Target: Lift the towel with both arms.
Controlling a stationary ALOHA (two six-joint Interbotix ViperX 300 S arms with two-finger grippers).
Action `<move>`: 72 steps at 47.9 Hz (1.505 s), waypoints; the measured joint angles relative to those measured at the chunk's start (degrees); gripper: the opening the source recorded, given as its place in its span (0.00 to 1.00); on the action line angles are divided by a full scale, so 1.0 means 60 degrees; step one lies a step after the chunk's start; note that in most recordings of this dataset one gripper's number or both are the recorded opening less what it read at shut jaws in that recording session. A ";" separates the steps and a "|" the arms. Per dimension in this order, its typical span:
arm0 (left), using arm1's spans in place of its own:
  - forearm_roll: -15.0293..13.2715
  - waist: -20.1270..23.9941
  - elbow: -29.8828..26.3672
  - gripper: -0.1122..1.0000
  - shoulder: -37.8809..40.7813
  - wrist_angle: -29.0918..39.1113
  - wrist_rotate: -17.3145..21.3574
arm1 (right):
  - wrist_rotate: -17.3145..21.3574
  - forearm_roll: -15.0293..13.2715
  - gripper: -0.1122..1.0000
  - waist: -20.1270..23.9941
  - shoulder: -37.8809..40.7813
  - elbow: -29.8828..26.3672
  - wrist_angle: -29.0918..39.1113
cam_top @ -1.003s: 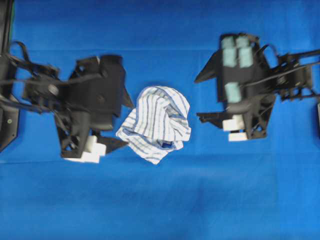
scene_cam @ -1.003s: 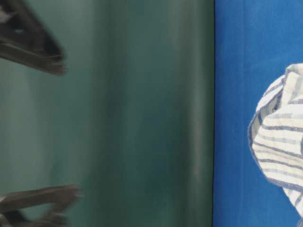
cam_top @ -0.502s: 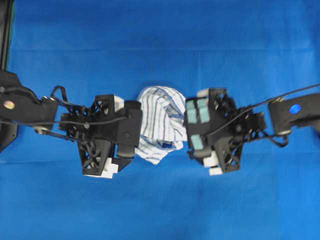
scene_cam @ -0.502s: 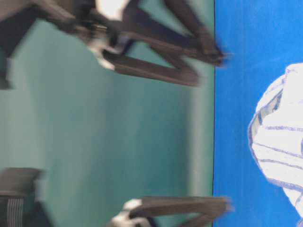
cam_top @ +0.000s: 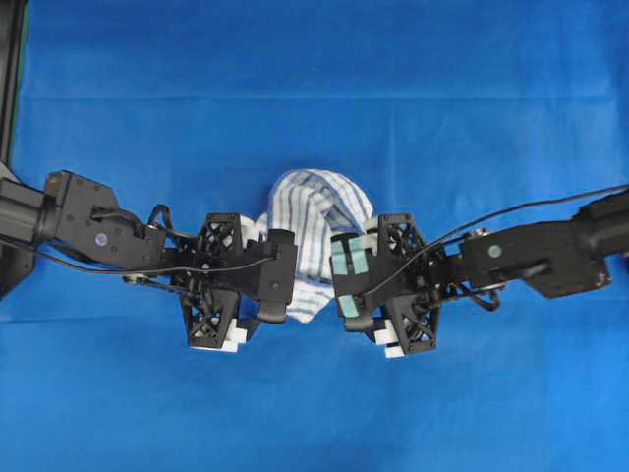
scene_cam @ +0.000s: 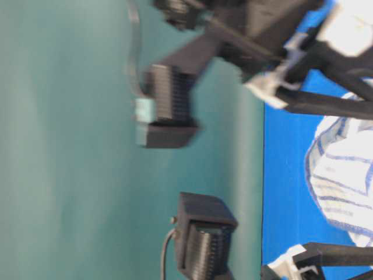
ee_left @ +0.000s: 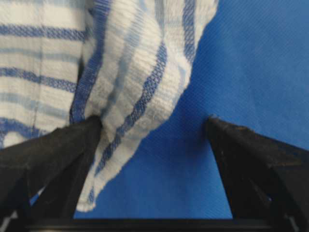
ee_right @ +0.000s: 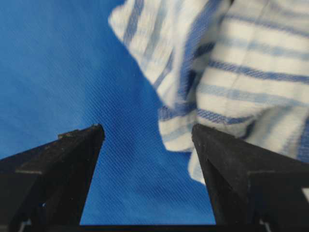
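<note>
The blue cloth under me is the widest thing here, a fine woven sheet running to every border of the overhead view, with bare room above and below my two arms; at the far left a dark strip marks its edge. The towel lies crumpled near the middle of that sheet, soft ribbed white fabric with thin blue and grey stripes, bunched into rounded folds. My left gripper stands with its pointed black fingers spread wide; a drooping fold of towel sits between them, pressed against one fingertip. My right gripper, the one with pale green tape patches, is likewise spread apart, the towel's lower edge overlapping one fingertip and bare blue weave between the two.
</note>
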 measured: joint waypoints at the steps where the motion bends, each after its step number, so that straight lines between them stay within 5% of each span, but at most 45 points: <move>1: 0.0000 0.0000 0.0000 0.89 0.0044 -0.0044 -0.0015 | 0.0000 0.0000 0.73 0.0000 0.0029 0.0000 -0.0059; 10: -0.0015 0.0044 0.0176 0.84 0.0073 -0.0527 -0.0073 | 0.0000 0.0015 0.72 0.0000 0.0308 0.0000 -0.0381; 21: -0.0029 0.0220 0.0220 0.47 0.0117 -0.0718 -0.0103 | 0.0000 0.0000 0.66 -0.0190 0.0322 0.0000 -0.0439; 31: -0.0029 0.0234 0.0220 0.15 0.0205 -0.0747 -0.0117 | 0.0000 -0.0044 0.18 -0.0645 0.0322 0.0000 -0.0454; 52: -0.0044 0.0264 0.0220 0.14 -0.0454 0.0088 -0.0176 | -0.0044 -0.0073 0.13 -0.0762 0.0073 0.0044 -0.0366; 72: -0.0044 0.0425 -0.0732 0.14 -0.2900 0.3076 -0.0923 | -0.0132 -0.0352 0.13 -0.0791 -0.2842 -0.0264 0.1641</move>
